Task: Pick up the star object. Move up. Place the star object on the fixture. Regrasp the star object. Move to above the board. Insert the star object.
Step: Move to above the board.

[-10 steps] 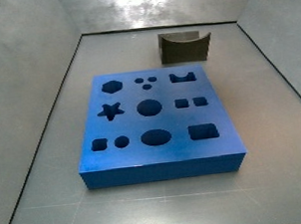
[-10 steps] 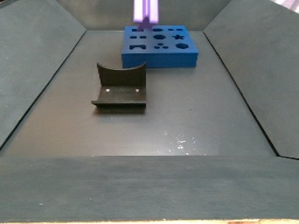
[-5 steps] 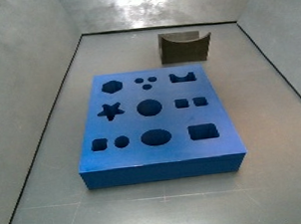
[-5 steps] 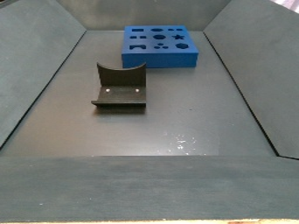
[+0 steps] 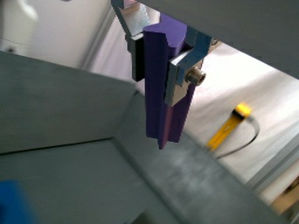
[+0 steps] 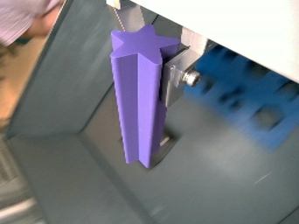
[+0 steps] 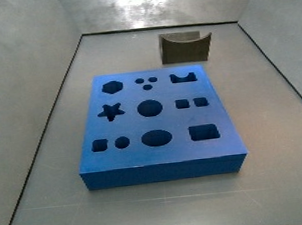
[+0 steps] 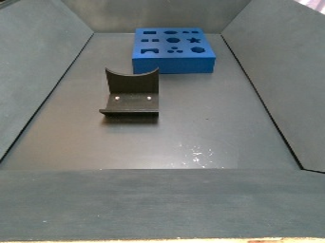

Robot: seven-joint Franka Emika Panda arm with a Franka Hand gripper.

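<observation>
Gripper (image 5: 163, 66) is clamped tight on the purple star object (image 6: 140, 101), which hangs lengthwise between the silver fingers (image 5: 184, 74) in both wrist views, its long end sticking well past the pads. Neither shows in the side views. The blue board (image 7: 155, 119) lies on the floor, well apart from the fixture (image 8: 129, 95), its star hole (image 7: 110, 112) empty.

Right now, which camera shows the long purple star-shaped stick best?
A wrist view shows the long purple star-shaped stick best: its star end and whole length, clamped in the gripper. The other wrist view catches one side; both side views miss it.
</observation>
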